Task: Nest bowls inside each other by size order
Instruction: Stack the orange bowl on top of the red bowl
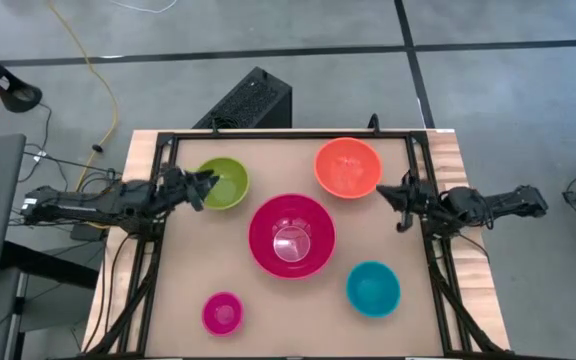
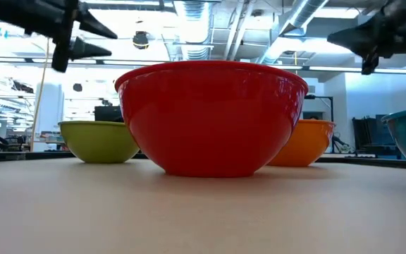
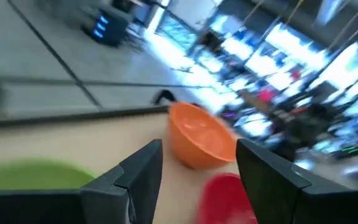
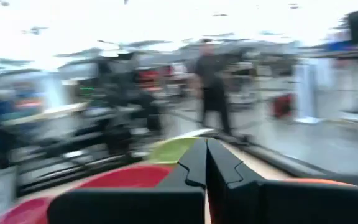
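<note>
On the tan counter the five glossy round plastic bowls sit apart, unnested, largest magenta bowl central; judge them light, stiff, slick, so pinch a rim; your left gripper hovers agape by the lime bowl, right gripper closed, empty.

Your left arm reaches in level from the left side with its left gripper raised and its fingers spread apart, while your right arm mirrors it from the right, its right gripper also raised, fingers pressed together.
</note>
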